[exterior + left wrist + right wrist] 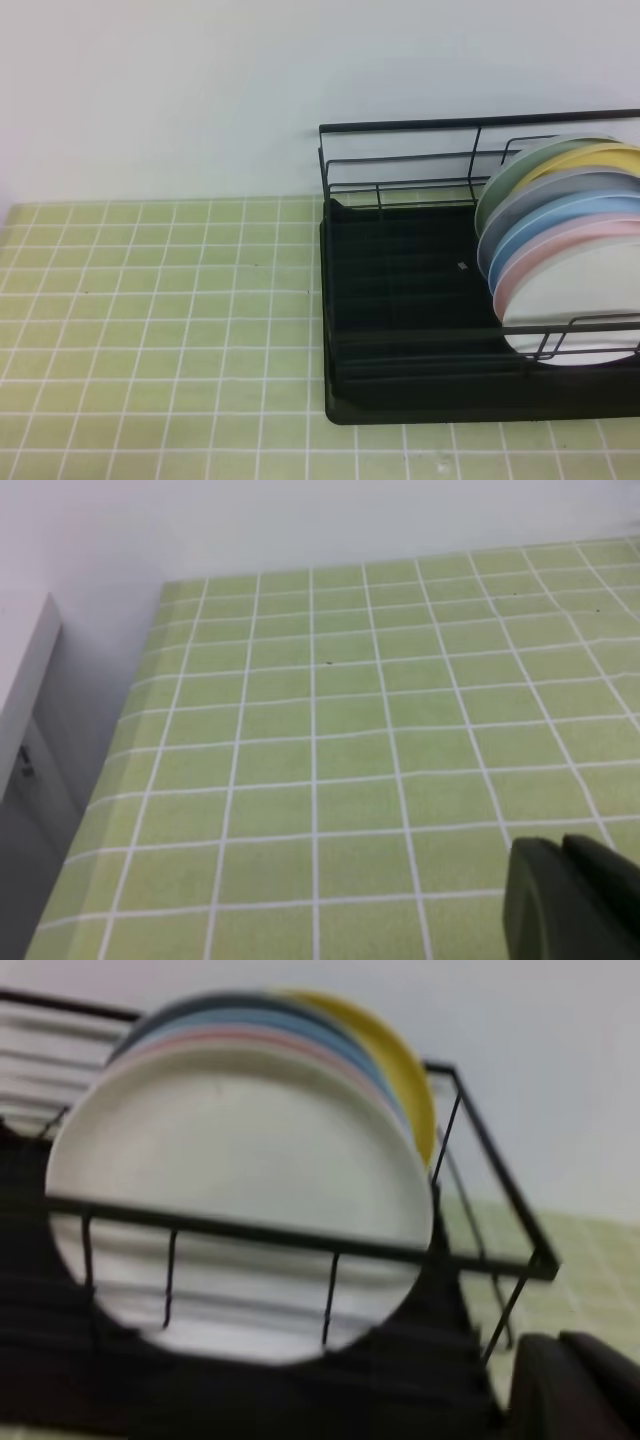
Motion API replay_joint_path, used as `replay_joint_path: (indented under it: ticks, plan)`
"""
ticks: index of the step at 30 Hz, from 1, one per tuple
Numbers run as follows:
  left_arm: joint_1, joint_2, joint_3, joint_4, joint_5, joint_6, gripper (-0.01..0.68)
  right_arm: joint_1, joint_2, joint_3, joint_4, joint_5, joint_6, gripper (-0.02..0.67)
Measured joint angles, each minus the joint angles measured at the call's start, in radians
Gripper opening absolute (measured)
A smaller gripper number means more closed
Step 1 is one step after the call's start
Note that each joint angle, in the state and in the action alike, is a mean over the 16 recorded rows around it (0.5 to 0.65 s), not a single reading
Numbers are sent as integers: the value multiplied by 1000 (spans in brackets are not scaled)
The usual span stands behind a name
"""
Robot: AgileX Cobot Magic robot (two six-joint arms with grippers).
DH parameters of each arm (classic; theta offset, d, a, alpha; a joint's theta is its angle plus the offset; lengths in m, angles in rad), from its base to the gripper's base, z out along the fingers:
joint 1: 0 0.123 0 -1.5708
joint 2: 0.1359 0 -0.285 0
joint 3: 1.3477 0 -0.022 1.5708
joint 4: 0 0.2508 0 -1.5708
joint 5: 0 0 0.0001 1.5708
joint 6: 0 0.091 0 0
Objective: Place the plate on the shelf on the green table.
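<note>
Plate (585,300) stands upright in the shelf (400,290), frontmost of the coloured stack, at 3 o'clock on the surface (150,330). Nothing grips it. Left hand (570,900) and right hand (575,1385) both pressed together, empty.

Judgement: plate must come out to the tiles. Spread the right hand first, pinch the upper rim, lift clear of the front rail before swinging toward 9 o'clock.

Right wrist view shows the rail crossing the plate's face; high view shows neither hand.
</note>
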Motion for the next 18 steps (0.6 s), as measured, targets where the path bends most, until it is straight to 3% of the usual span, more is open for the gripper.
replay_joint_path:
  ticks: [18]
  plan:
    - [0,0,0,0,0,0,-2,23,0,5,-13,120,0,0]
